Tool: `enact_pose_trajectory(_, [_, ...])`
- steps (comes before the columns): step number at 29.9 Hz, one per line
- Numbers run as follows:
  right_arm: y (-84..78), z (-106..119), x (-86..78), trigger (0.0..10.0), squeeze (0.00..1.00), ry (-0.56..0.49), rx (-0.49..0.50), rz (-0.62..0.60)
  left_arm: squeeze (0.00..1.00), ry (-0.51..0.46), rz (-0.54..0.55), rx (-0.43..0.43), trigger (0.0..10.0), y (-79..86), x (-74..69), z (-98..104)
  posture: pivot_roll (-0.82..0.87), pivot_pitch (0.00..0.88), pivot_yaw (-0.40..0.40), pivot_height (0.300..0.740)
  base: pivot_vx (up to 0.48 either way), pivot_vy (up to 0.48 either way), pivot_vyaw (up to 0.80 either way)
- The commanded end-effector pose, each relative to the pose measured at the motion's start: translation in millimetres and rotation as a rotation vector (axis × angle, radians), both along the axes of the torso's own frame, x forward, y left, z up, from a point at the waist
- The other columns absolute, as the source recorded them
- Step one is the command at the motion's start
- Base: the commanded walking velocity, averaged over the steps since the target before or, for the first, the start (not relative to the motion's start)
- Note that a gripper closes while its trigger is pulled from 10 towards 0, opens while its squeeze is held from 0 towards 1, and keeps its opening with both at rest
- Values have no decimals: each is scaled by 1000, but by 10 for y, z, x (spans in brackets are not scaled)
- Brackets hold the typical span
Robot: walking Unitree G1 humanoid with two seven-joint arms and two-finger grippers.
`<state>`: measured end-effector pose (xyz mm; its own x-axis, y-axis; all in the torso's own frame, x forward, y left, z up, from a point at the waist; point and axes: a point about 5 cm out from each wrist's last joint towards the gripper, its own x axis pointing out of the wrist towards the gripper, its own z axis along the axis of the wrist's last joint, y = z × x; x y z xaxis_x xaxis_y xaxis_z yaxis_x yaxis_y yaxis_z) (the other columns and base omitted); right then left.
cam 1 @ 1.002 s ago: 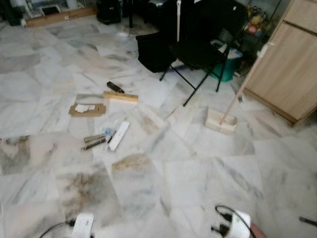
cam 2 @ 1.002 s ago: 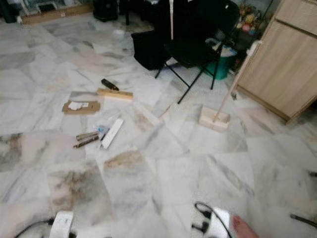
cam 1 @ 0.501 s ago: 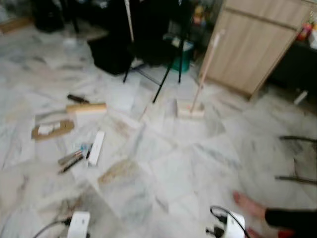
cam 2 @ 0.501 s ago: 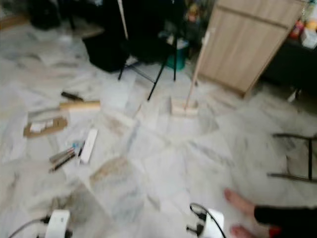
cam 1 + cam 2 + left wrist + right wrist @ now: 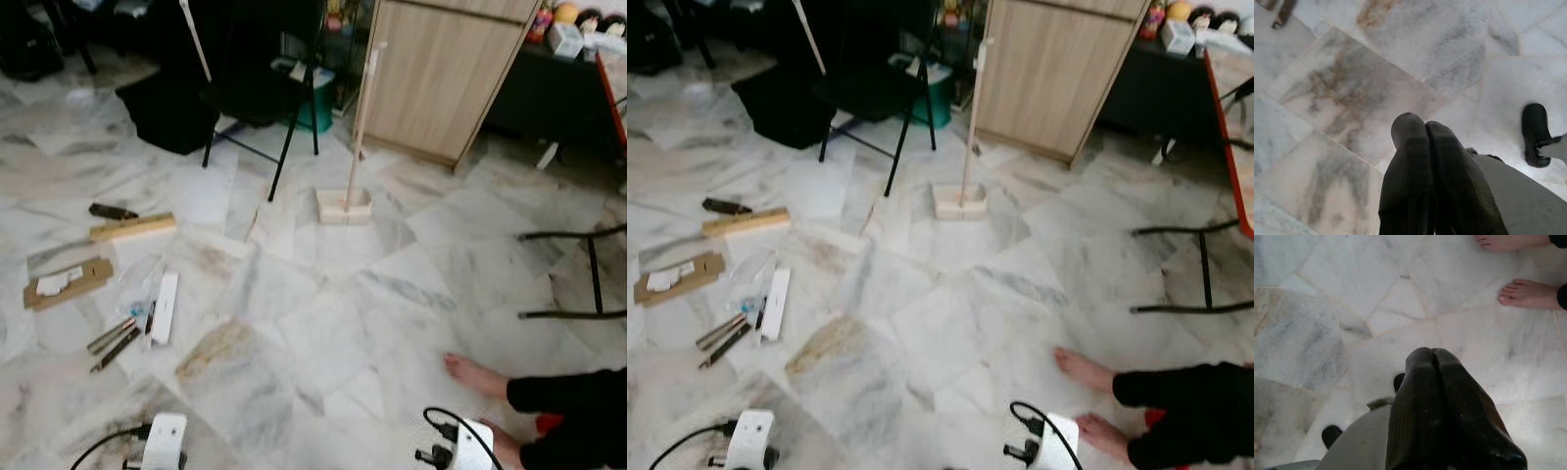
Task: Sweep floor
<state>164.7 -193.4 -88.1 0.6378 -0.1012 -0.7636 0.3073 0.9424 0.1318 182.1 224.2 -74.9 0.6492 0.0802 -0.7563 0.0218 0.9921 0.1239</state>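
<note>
Wooden cabinet at rear, black folding chair beside it, green bin behind the chair, black bag on the marble floor, person's bare feet at lower right, black metal frame at right edge

Looking forward and down from head height across the marble floor, taking in the long-handled dustpan standing near the wooden cabinet far ahead and a person's bare feet close by on the right. Covering the same scene from both eyes, slightly offset. Peering steeply down from each wrist, close above the tiles: along the left hand at stained marble, along the right hand toward those same feet.
</note>
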Motion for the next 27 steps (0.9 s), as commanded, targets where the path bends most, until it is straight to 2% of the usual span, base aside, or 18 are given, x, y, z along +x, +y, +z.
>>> enact_pose_trajectory(1, [-13,-13,-36,10000,0,8,-3,-11,0,22,3,9,10000,23,-69,-29,-7,140,-27,740,420,0,0])
enact_pose_trajectory(27, [-22,-13,-34,10000,0,11,0,-16,0,19,1,2,10000,19,-46,-21,-8,131,-22,740,417,0,-22])
